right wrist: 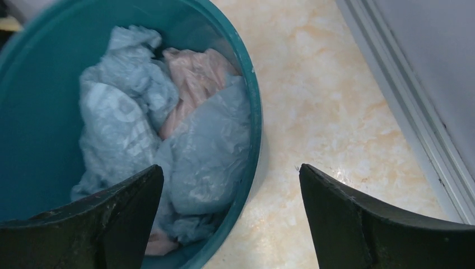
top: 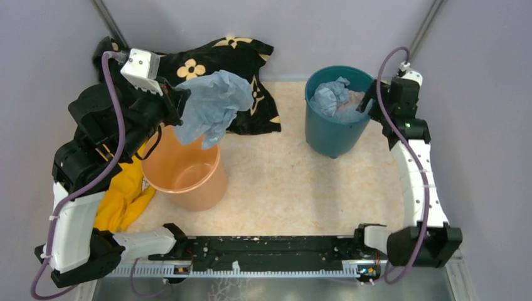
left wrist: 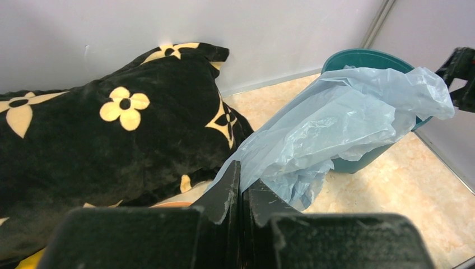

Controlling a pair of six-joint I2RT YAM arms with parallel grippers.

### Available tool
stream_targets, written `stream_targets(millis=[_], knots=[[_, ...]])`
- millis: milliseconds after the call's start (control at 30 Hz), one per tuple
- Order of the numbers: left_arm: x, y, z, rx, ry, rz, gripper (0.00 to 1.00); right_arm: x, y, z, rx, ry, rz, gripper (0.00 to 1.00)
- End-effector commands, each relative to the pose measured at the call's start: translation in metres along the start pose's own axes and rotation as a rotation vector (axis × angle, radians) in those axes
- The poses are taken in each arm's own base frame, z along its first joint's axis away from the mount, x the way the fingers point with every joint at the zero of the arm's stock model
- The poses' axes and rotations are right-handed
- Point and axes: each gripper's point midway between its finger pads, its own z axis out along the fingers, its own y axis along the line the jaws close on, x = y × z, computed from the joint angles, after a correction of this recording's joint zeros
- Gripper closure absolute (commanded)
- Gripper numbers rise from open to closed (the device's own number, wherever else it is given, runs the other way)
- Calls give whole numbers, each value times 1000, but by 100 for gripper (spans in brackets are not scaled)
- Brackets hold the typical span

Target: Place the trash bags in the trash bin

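My left gripper (top: 177, 102) is shut on a pale blue trash bag (top: 212, 106), held in the air over the far rim of the peach-orange trash bin (top: 188, 172). The bag's lower end hangs down to the bin's rim. In the left wrist view the bag (left wrist: 341, 120) spreads out from my closed gripper (left wrist: 242, 182). More blue trash bags (right wrist: 123, 129) and a pinkish one lie in the dark teal bucket (top: 335, 128). My right gripper (right wrist: 229, 174) is open and empty, straddling the teal bucket's (right wrist: 255, 112) rim.
A black cushion with yellow flowers (top: 235, 59) lies at the back behind the bin. A yellow cloth (top: 125, 194) lies left of the bin under my left arm. Walls close in on the left, back and right.
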Motion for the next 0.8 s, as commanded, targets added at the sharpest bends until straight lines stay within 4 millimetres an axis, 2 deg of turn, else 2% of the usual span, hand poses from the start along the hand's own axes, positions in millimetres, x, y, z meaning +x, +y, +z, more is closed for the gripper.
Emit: stream_targets(millis=[0, 100, 167, 267, 333, 400, 433, 500, 533, 633, 767], knots=[[0, -2, 3, 11, -2, 2, 93, -70, 15, -83, -137, -337, 36, 9], [0, -2, 3, 11, -3, -1, 93, -87, 30, -144, -295, -522, 7, 10], [0, -4, 4, 19, -4, -5, 93, -81, 46, -172, -418, -531, -21, 12], [0, -6, 4, 23, -5, -11, 93, -48, 92, -199, -729, -389, -99, 12], [-1, -6, 5, 26, -6, -13, 93, -20, 123, -227, -1004, -291, -140, 10], [-3, -7, 4, 32, -9, -18, 94, 6, 139, -251, -1186, -225, -175, 6], [-5, -8, 4, 37, -11, -21, 94, 17, 143, -256, -1230, -196, -194, 4], [-8, -12, 3, 54, -16, -29, 95, 39, 148, -246, -1228, -111, -228, 2], [-10, -12, 3, 56, -20, -32, 95, 51, 150, -234, -1203, -57, -244, 2], [-12, -15, 4, 67, -25, -40, 95, 96, 157, -189, -1038, 91, -330, 2], [-13, -15, 5, 64, -22, -39, 95, 136, 160, -131, -737, 105, -459, 2]])
